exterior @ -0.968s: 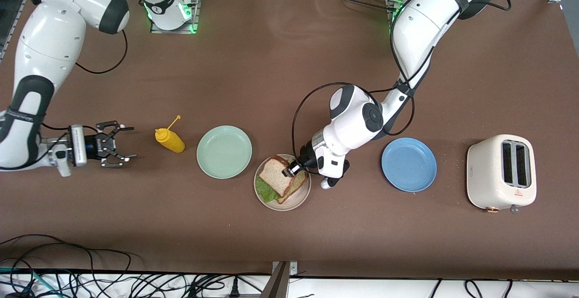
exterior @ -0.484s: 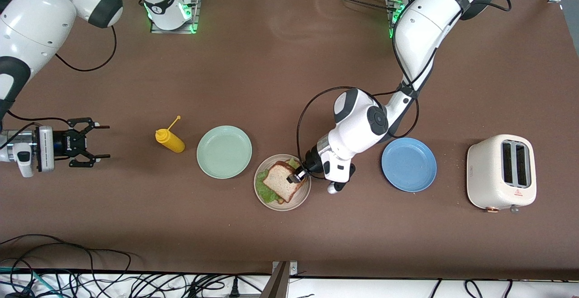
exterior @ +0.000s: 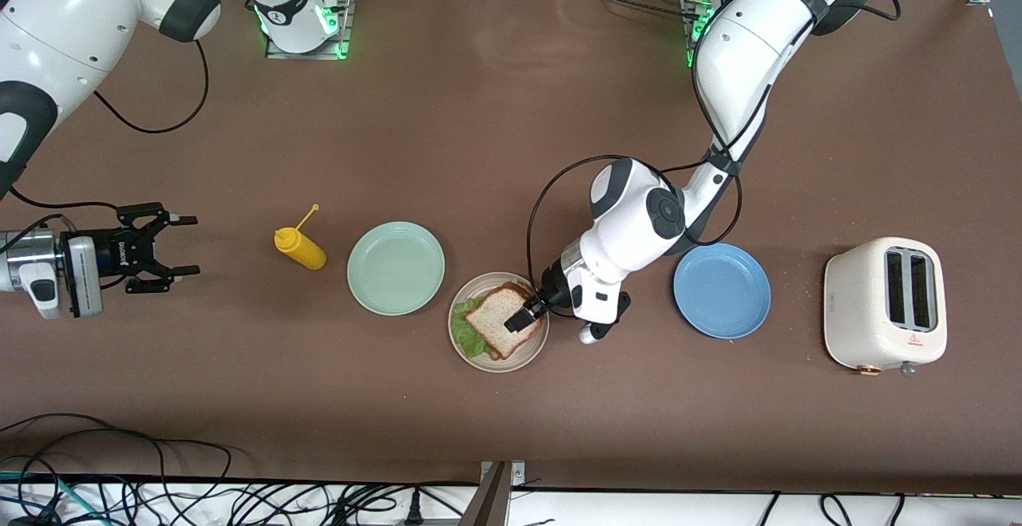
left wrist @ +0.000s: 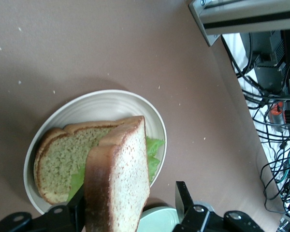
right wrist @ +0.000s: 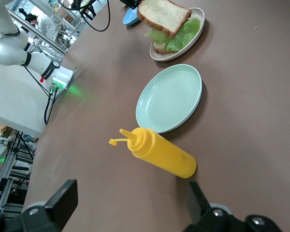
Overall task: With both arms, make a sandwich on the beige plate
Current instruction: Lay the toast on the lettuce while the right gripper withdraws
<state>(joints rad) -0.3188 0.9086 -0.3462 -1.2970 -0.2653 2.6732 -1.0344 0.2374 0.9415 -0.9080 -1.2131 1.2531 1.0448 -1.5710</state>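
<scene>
The sandwich lies on the beige plate: a bottom bread slice, green lettuce and a top slice over them. My left gripper is at the plate's edge toward the left arm's end, open around the top slice. One finger touches the crust and the other finger stands apart from it. My right gripper waits open and empty over the table at the right arm's end, beside the mustard bottle. The right wrist view shows the sandwich on its plate.
A mint-green plate sits beside the beige plate toward the right arm's end, and the yellow mustard bottle lies past it. A blue plate and a cream toaster stand toward the left arm's end.
My left gripper has opened and the top slice has settled over the lettuce. My right gripper drew back toward its end of the table, away from the mustard bottle.
</scene>
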